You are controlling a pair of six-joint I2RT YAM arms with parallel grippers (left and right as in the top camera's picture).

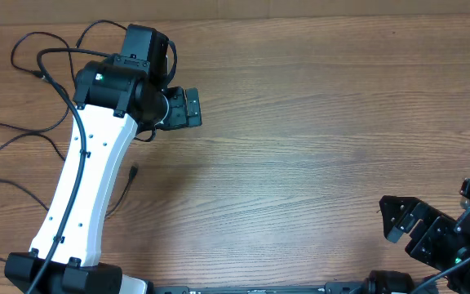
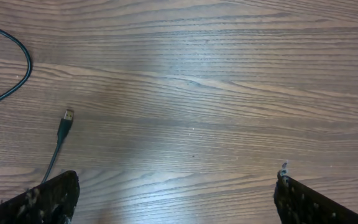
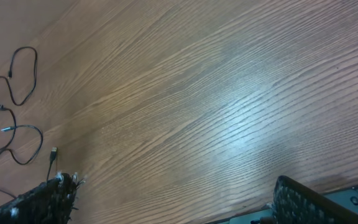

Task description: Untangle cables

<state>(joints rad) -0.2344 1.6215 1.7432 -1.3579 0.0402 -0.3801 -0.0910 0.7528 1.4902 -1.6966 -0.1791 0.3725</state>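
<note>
Along the left edge of the tabletop (image 1: 317, 122), the cables (image 1: 131, 173) are seen spread out as loose, thin black strands, looped here and there. One silvery plug tip (image 2: 68, 114) is laid flat on the wood near the left gripper (image 1: 191, 108) and isn't touched by it. That gripper is held wide open toward the far left corner, with nothing gripped. Over by the near right corner, the right gripper (image 1: 405, 229) is held wide open too, well apart from the strands, nothing gripped either.
</note>
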